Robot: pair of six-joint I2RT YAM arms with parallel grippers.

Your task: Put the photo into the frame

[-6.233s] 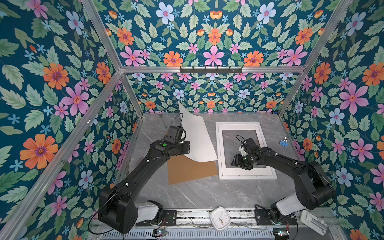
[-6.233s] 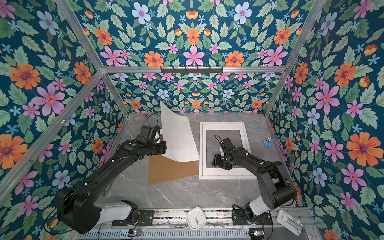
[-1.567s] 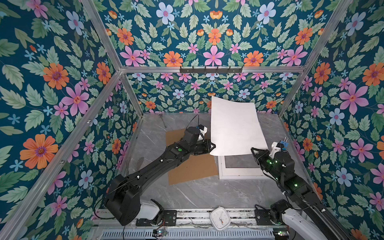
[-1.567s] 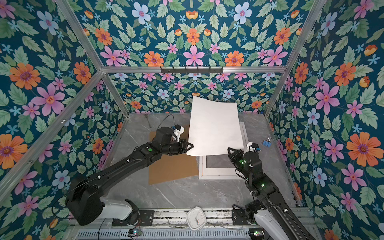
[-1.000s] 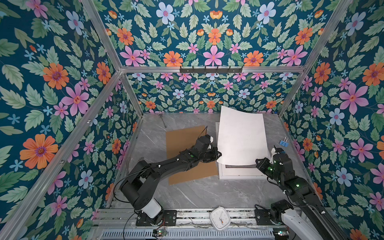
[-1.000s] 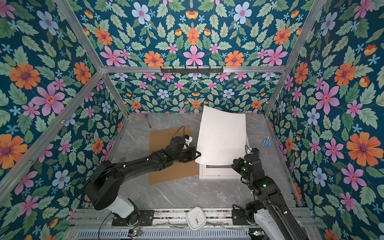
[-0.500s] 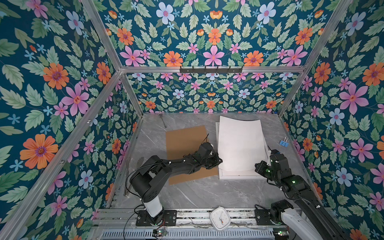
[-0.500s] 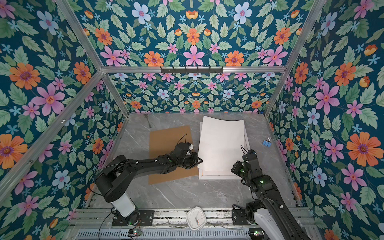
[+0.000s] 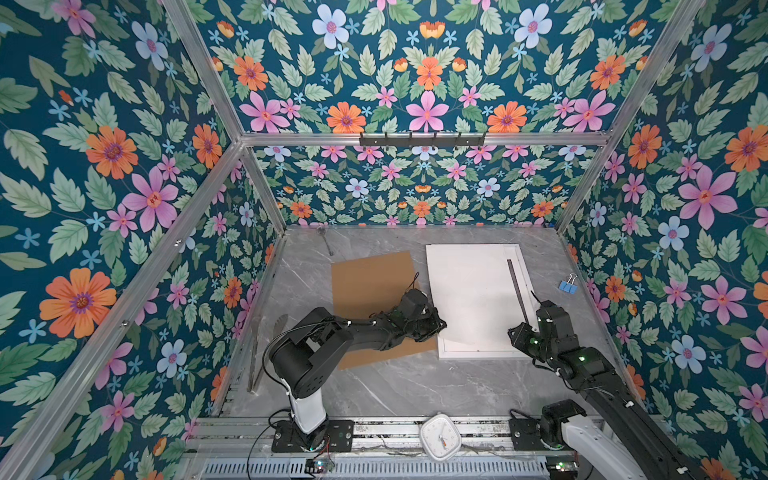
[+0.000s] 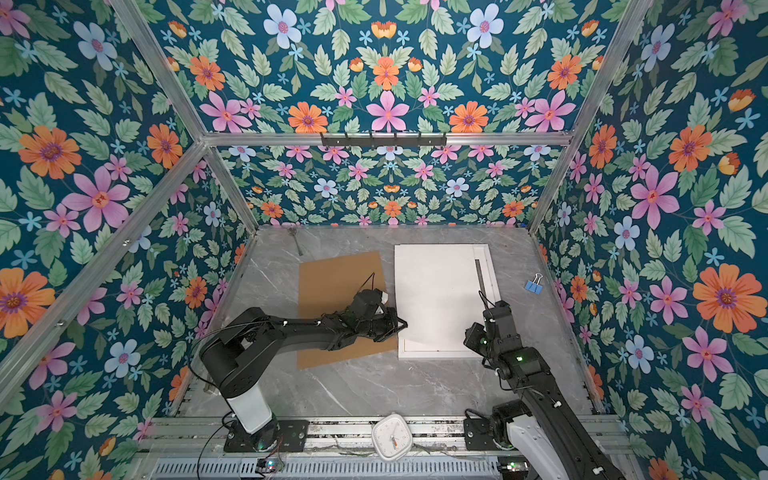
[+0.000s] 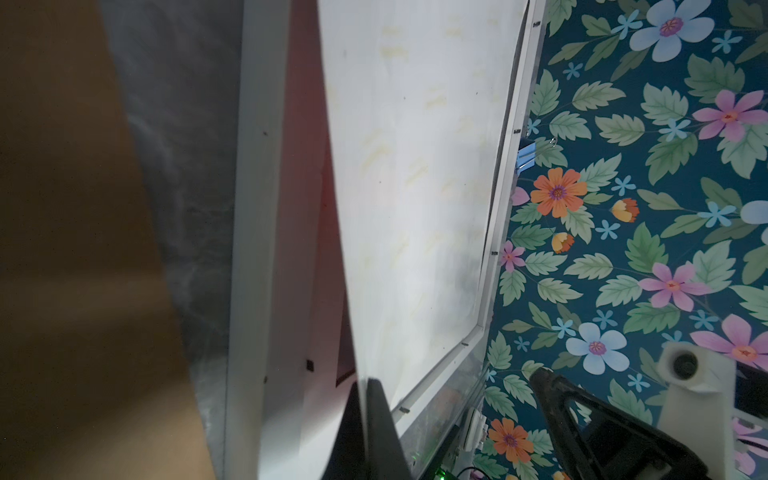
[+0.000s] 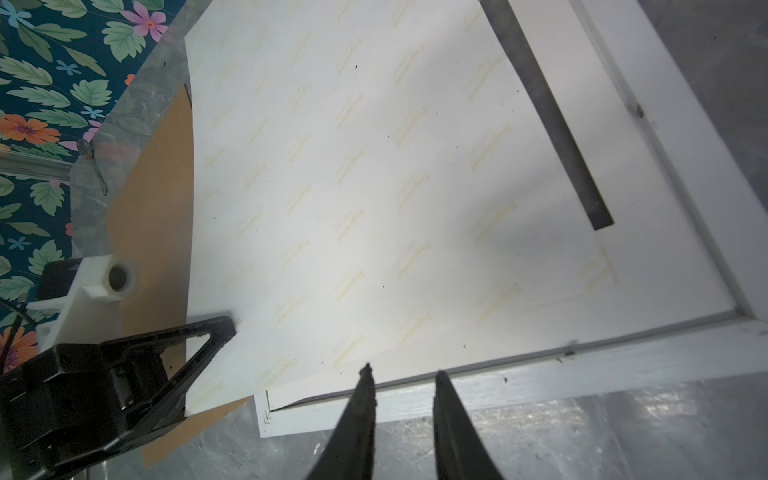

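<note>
Grey marble table [image 9: 395,390], floral walls. The photo [image 9: 469,291] lies white side up over the frame [image 9: 478,354], at 3 o'clock of table centre. It sits skewed toward 9 o'clock, overhanging that rail, with a dark gap on the 3 o'clock side. The left gripper [image 9: 443,323] clamps its lifted 8 o'clock edge. The right gripper [image 12: 403,372] sits at the 5 o'clock corner, jaws slightly apart, empty.

Risks: released now, the sheet likely rides the rail, not the recess. A hard shove toward 3 o'clock could buckle it.

Count: one photo, one frame, one brown board [image 9: 374,282], one blue clip [image 9: 567,286], one clock [image 9: 440,436], two grippers.

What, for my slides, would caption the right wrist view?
Left tool pinches the photo, white back up, over the frame.
</note>
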